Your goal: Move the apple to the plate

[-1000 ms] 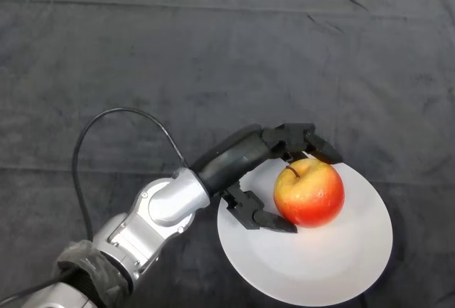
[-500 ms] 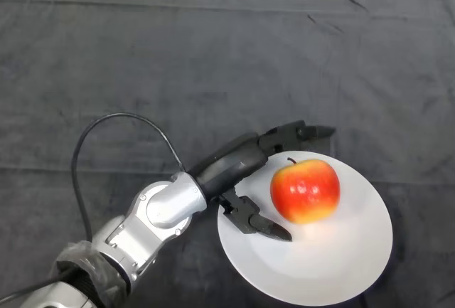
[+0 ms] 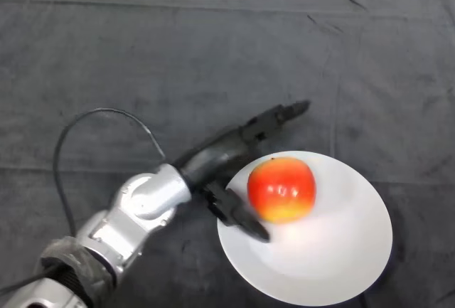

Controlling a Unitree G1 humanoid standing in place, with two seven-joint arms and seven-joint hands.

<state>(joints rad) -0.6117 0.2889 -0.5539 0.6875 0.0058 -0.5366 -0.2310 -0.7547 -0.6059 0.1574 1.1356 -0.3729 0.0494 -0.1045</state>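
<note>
A: Apple point(image 3: 282, 189) is sitting on the plate point(image 3: 341, 265), toward its left rim, on its side, stem toward the back. Nothing is gripping it.

B: Hand point(image 3: 234, 153) state?

A: Hand is spread wide. Fingers point(image 3: 281, 114) are pointing straight out past the plate's upper-left edge; thumb point(image 3: 240, 217) is reaching over the left rim below the apple. Thumb looks just beside the fruit; contact cannot be told from this angle. Hand is holding nothing.

B: Step in hand?

A: Judging release. Apple is resting on the plate, so the placement itself looks done.

B: Next move is calling for what?

A: Clearing the arm point(image 3: 142, 208) toward lower left, lifting the thumb off the rim first so it is not dragging the plate or nudging the apple. Apple is lying near the edge, so a bump could roll it off onto the cloth point(image 3: 178, 52).

B: Anything around, anything blocking?

A: Only dark wrinkled cloth covering the table. Nothing is standing in the retreat path.
</note>
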